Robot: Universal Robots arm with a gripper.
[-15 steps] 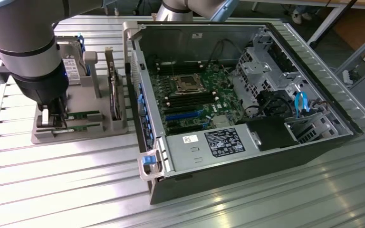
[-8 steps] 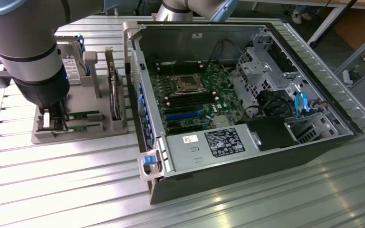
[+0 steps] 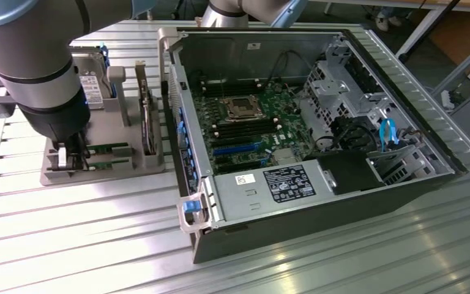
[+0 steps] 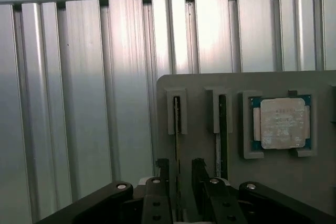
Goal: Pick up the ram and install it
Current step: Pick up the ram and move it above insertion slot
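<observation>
Ram (image 4: 177,121) on its long edge in the outer slot of a grey holder (image 4: 199,85), right by the holder's border; ran lengthwise parallel to the slats of the aluminium desk (image 4: 79,103), thin edge upward. Shared the holder with a twin stick (image 4: 222,124) in the next slot, same heading, near but apart. Sat between the fingers of the pincer (image 4: 180,163), released and partly open, a sliver of gap on each side, nothing grasped. From the wrist: both sticks seen edge-on, plus a square silver processor (image 4: 282,123) in its own recess past the twin. From the exterior view: arm (image 3: 39,92) standing in front of much of the holder, pincer at the holder on that view's left, two green strips pointing toward that view's right, an upright expansion card (image 3: 147,122) beyond them, then an open computer case (image 3: 317,223) with motherboard (image 3: 256,131) and power supply (image 3: 243,199). Could not tell there which strip was the ram. Bore a black label and a white sticker on the power supply, print unreadable; faint marks on the processor lid, likewise unreadable.
</observation>
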